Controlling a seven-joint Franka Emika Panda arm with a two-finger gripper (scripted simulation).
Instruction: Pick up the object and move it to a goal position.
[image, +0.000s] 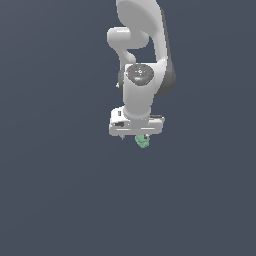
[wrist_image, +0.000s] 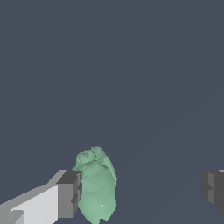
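Here the gripper (image: 139, 136) hangs straight down over the plain grey surface with its fingers (wrist_image: 68, 194) spread wide apart. The object (wrist_image: 97, 186), a small mint-green lump, sits between them but hard against one finger, with a wide gap to the other. That offset is the risk: as the jaws close, the near finger would likely shove the bumpy lump sideways or roll it, leaving a pinch on an edge that slips during the lift.

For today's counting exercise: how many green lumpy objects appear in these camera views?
1. The mint-green lumpy blob sits just below the gripper; in the wrist view it lies beside one finger. None other shows.
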